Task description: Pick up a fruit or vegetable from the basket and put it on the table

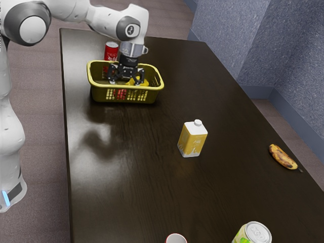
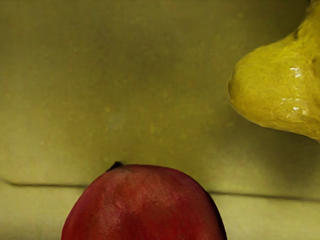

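Red fruit (image 2: 145, 205) lies in the basket (image 1: 159, 85), near the gripper (image 1: 126, 81), its fingers wide apart around nothing gripped; yellow fruit (image 2: 280, 90) is beside them. Rightward in the exterior view: carton (image 1: 192, 140), green can (image 1: 252, 234), banana (image 1: 282, 157).

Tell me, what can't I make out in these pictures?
- Red fruit, wrist view: partly cut off by the lower edge; exterior view: mostly hidden by the basket's front wall.
- Yellow fruit, wrist view: cut off by the right edge.
- Red can, exterior view: lower part partly behind the basket.
- Green can and red-rimmed white thing, exterior view: bottoms cut off by the lower edge.
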